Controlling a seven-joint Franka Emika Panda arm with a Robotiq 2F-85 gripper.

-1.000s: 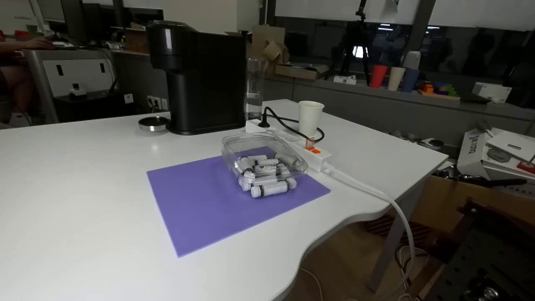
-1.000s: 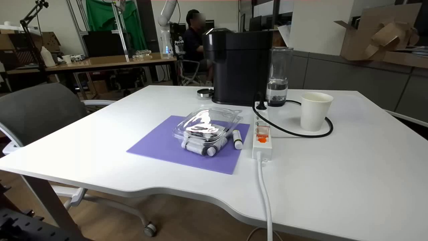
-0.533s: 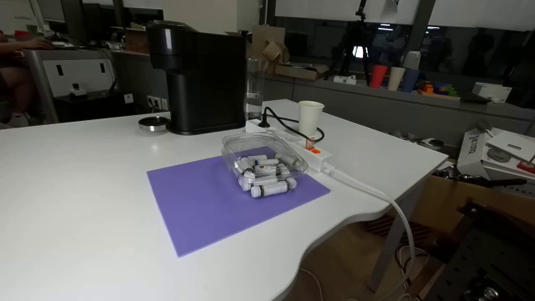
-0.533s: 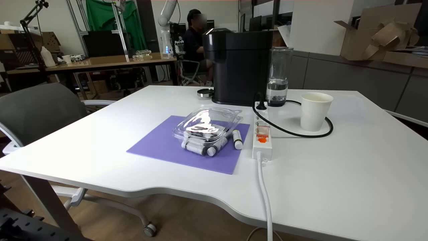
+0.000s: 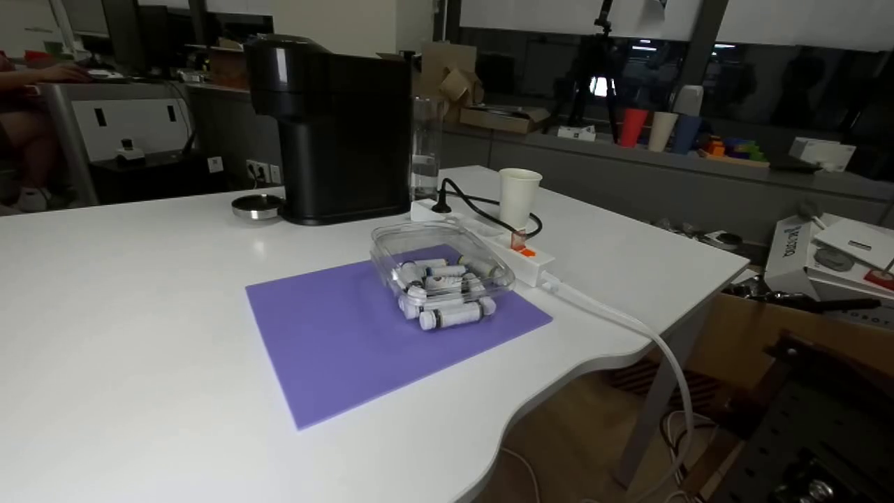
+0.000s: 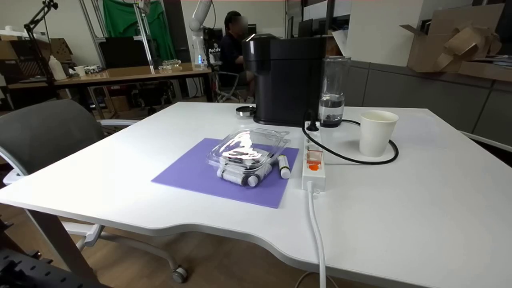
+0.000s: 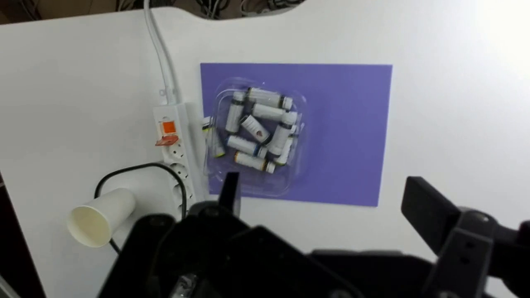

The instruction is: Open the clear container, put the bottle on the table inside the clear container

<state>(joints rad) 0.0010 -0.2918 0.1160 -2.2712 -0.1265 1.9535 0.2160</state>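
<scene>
Since the lid (image 6: 242, 141) of the clear container (image 7: 265, 183) looks to be on, opening it is likely the step to come first, before the bottle (image 6: 284, 166) can go in. That bottle lies on its side on the purple mat (image 7: 343, 132), between the container and the power strip (image 6: 314, 168); the container's rim overlaps it in the wrist view, and whether the two touch cannot be told. Lying so close should make for a short carry, but leaves little room to reach down around it. More small bottles (image 7: 254, 129) lie jumbled inside, seemingly leaving one end bare, where this one might best fit. The mat perhaps serves to show up clear plastic that would fade against the white worktop (image 7: 439, 124). In the wrist view the jaws stand wide apart with nothing between them, presumably spread to take the lid's edge. A tab (image 6: 283, 133) juts from the container's rim, likely meant for prising it open. The power strip probably lies there to feed the coffee machine (image 6: 286, 80).
</scene>
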